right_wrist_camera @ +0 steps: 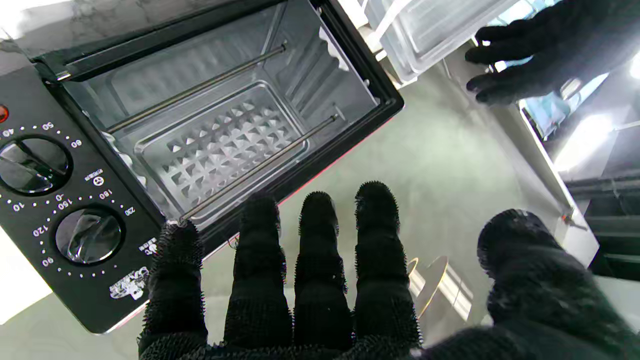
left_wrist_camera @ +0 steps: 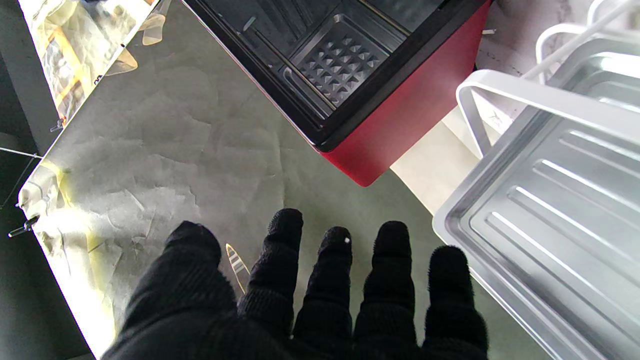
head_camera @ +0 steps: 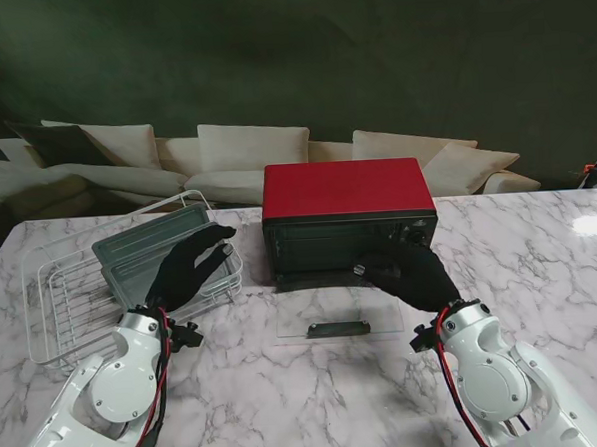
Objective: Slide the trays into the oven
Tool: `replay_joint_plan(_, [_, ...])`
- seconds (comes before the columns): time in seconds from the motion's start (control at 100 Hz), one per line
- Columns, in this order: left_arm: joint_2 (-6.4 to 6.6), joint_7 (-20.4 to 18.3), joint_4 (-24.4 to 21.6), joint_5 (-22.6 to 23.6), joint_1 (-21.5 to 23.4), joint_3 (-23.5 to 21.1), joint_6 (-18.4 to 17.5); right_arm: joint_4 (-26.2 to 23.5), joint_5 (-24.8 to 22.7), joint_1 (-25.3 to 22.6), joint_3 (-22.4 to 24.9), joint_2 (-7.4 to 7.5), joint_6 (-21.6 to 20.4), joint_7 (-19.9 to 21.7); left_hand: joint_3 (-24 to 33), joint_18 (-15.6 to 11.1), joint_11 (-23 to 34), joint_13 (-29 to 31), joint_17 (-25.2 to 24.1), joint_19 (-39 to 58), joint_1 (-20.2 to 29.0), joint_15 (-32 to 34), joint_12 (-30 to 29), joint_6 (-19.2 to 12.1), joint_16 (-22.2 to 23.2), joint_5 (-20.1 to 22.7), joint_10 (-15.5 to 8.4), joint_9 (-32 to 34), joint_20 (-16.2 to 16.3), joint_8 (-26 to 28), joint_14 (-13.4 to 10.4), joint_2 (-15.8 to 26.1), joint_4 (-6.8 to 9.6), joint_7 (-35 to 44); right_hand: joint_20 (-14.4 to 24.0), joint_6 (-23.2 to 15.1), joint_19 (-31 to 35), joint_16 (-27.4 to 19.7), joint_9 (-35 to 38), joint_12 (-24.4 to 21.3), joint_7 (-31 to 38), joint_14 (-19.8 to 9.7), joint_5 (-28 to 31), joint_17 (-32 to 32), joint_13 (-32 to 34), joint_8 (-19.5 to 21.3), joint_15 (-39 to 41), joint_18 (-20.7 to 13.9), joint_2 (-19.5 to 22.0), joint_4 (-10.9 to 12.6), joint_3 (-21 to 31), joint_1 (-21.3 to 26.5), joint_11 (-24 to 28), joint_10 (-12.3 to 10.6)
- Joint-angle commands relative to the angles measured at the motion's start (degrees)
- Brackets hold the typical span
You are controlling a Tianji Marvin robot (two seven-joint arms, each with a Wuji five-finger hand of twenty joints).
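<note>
The red oven [head_camera: 347, 189] stands mid-table with its glass door [head_camera: 338, 312] folded flat toward me. Its cavity [right_wrist_camera: 220, 130] shows heating rods and a dimpled floor [left_wrist_camera: 340, 62]. A grey metal tray [head_camera: 160, 253] lies tilted in the white wire rack [head_camera: 67, 296] to the oven's left, and its ribbed bottom [left_wrist_camera: 560, 220] fills the right side of the left wrist view. My left hand [head_camera: 189, 264] hovers open over the tray's near right edge, fingers [left_wrist_camera: 285, 260] spread and holding nothing. Open too, my right hand [head_camera: 406, 275] floats above the door's right side by the knobs [right_wrist_camera: 87, 235].
A second tray rests in the rack with the first. The marble table [head_camera: 541, 261] stretches to the right of the oven. Cream sofas [head_camera: 255, 151] line the dark wall behind the table.
</note>
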Motion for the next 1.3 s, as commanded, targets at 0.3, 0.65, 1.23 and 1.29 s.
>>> replay_joint_plan(0.3, [0.27, -1.2, -1.2, 1.8, 1.0, -1.8, -0.2, 2.8, 3.8, 1.2, -1.2, -1.21, -0.6, -0.9, -2.0, 0.8, 0.1, -0.2, -0.3, -1.1, 0.1, -1.3, 0.7, 0.7, 0.5, 1.7, 1.1, 1.5, 0.8, 0.7, 0.0, 2.8, -1.13, 0.6, -0.6, -2.7, -1.5, -1.0, 0.0, -1.0, 0.6, -2.2, -1.8, -1.2, -0.8, 0.7, -0.7, -1.9, 0.3, -0.7, -0.6, 1.4, -1.0, -2.3])
replay_joint_plan(0.65, [2.49, -9.2, -5.4, 7.3, 2.8, -11.2, -1.4, 3.2, 4.0, 1.4, -1.2, -1.23, -1.4, -1.0, -2.0, 1.0, -1.3, 0.0, 0.0, -1.4, 0.2, -1.7, 0.4, 0.6, 0.1, 2.0, 0.9, 2.4, 0.5, 0.7, 0.3, 2.8, -1.24, 0.2, 0.0, -2.2, -1.2, -0.7, 1.4, -0.6, 1.2, -1.7, -1.1, -0.5, 0.3, 0.5, 0.0, -1.5, 0.3, -0.6, -0.3, 1.5, 0.0, -0.5])
replay_joint_plan(1.23, [3.13, -8.7, -1.1, 14.3, 4.7, -19.0, -2.0, 3.4, 3.7, 1.9, -1.5, -1.14, -0.4, -0.5, -1.8, 0.5, -0.7, 1.9, 1.7, 1.8, 1.7, 0.0, 0.9, 1.6, 1.0, 0.7, 0.3, 2.8, 1.5, 0.7, 0.2, -2.3, -0.7, -0.6, 0.9, -1.9, -0.7, -0.2, 1.6, -0.1, 1.4, -1.1, -0.9, -0.5, 0.5, 0.6, 0.5, -1.5, 0.3, -0.6, 0.4, 1.2, 1.2, 0.2])
replay_joint_plan(1.29, [3.29, -8.6, -0.4, 15.7, 4.7, -19.2, -1.9, 3.5, 3.6, 2.0, -1.6, -1.13, -0.4, -0.5, -1.7, 0.2, -0.3, 2.0, 1.9, 3.2, 1.9, 0.5, 0.9, 2.0, 1.3, 0.2, 0.3, 2.5, 1.9, 0.4, 0.1, -3.7, -0.49, -0.9, 1.0, -1.9, -0.6, -0.1, 1.7, 0.0, 1.4, -0.9, -0.9, -0.4, 0.7, 0.6, 0.6, -1.5, 0.2, -0.6, 0.5, 1.2, 1.4, 0.4])
